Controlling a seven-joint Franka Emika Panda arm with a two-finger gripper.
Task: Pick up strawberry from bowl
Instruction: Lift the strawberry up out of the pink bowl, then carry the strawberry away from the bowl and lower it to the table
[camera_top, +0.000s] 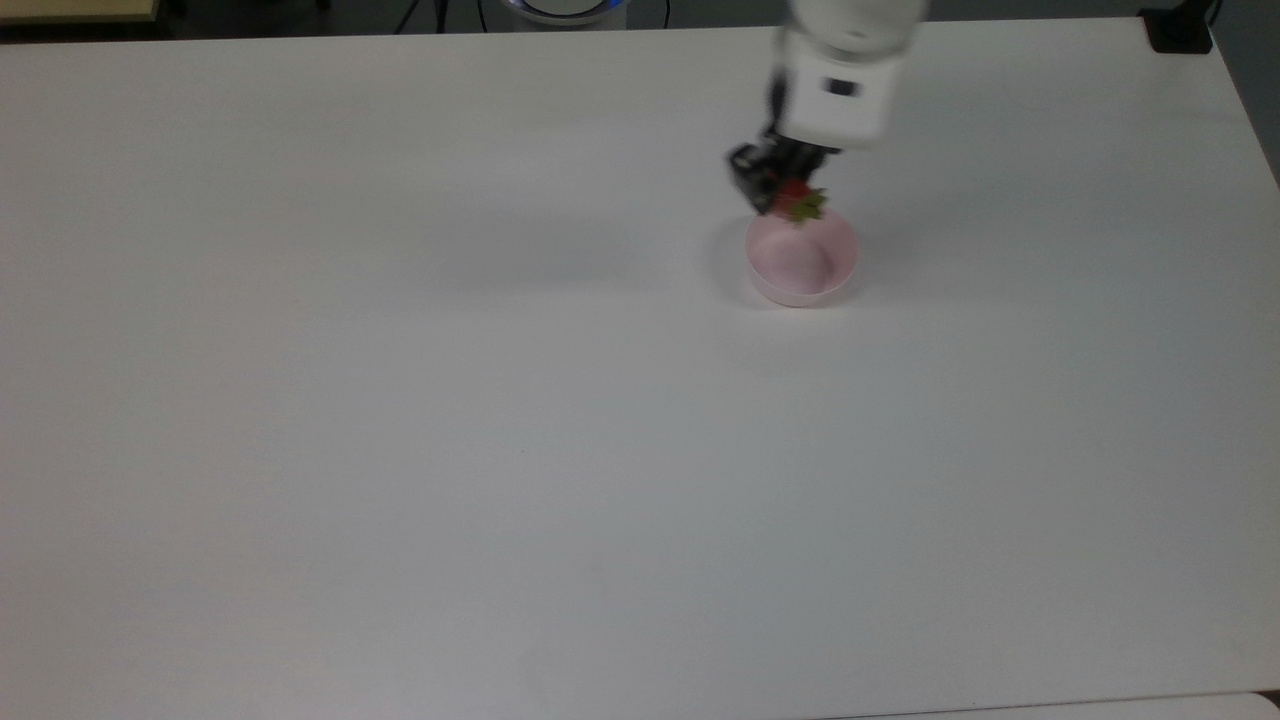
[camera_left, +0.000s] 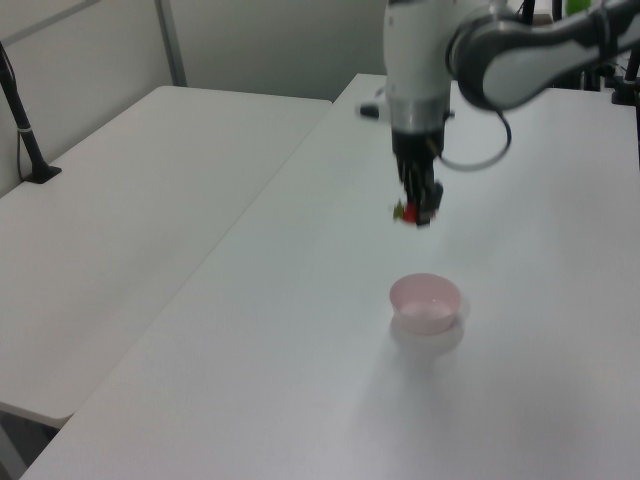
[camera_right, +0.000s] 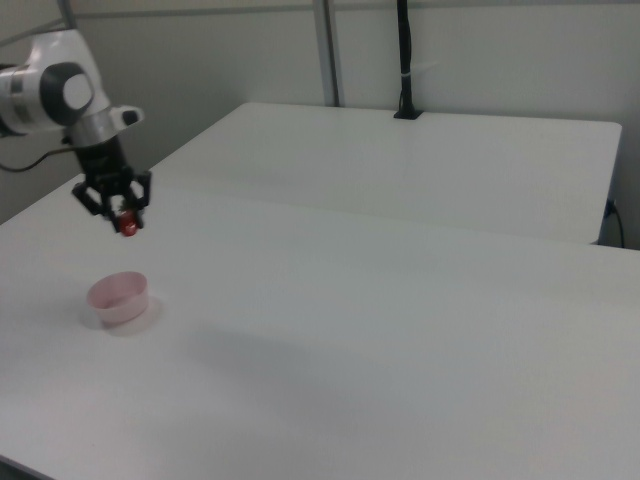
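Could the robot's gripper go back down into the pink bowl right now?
Probably yes. The gripper hangs well above the bowl, whose inside looks empty, with nothing between them. But it is already shut on the strawberry, so it would carry that down too.

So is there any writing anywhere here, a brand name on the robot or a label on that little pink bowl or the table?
None: no word, number or sign can be read in any view.
The bowl has plain pink walls.
The gripper, holding the strawberry above the bowl, carries no legible marking.
The white table is unmarked.
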